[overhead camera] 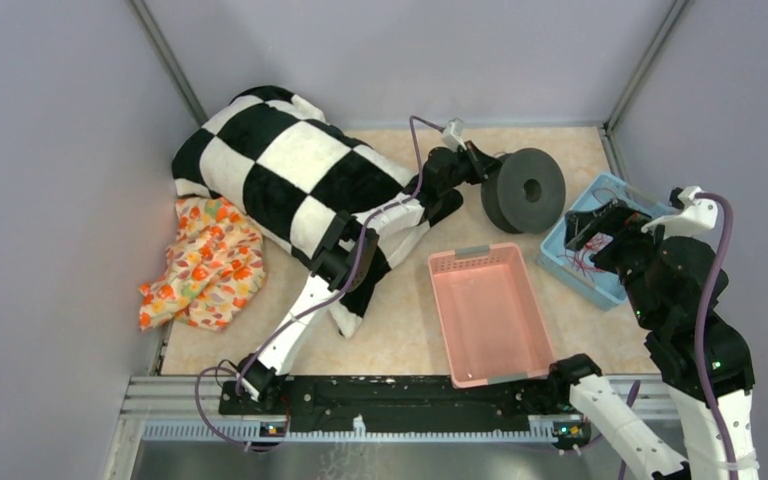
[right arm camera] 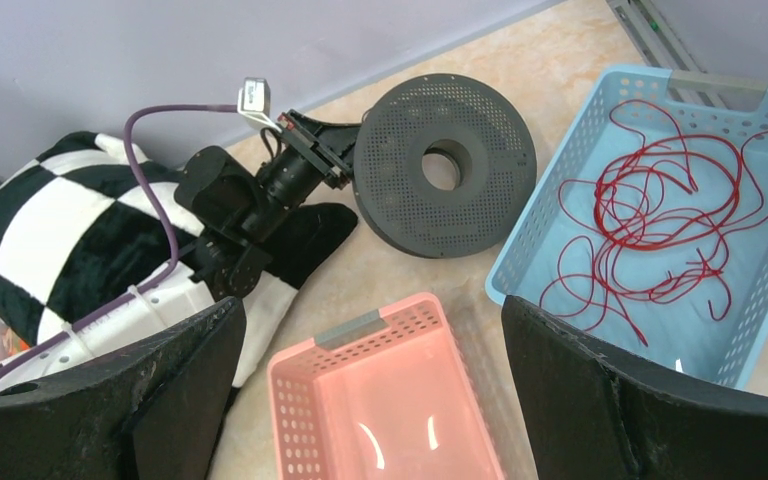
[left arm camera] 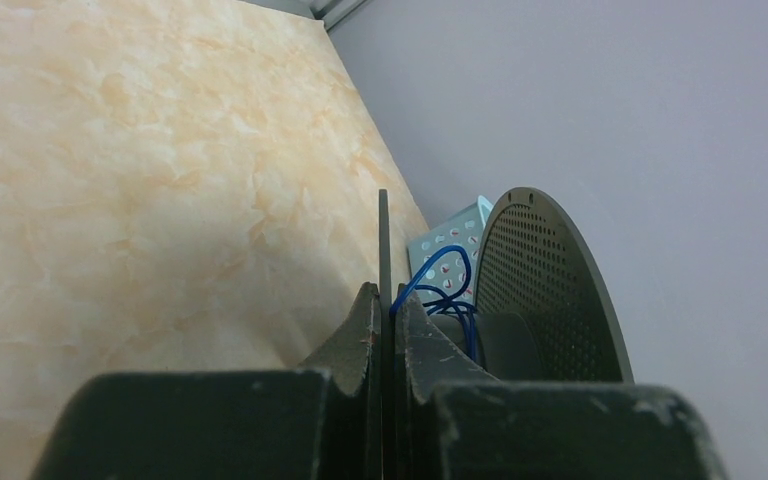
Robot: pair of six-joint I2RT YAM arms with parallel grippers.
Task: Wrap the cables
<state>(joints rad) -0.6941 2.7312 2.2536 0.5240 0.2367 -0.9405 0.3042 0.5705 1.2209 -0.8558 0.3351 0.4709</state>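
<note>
Blue cables [left arm camera: 440,283] on spool [left arm camera: 550,280] beyond fingers [left arm camera: 356,340]

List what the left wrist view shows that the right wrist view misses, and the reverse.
Left wrist only: a thin dark blue wire looped inside the dark grey perforated spool. Right wrist only: tangled thin red wire, a pink plastic basket, a black-and-white checkered cloth. Both: that spool, the light blue plastic basket, the beige marbled tabletop.
</note>
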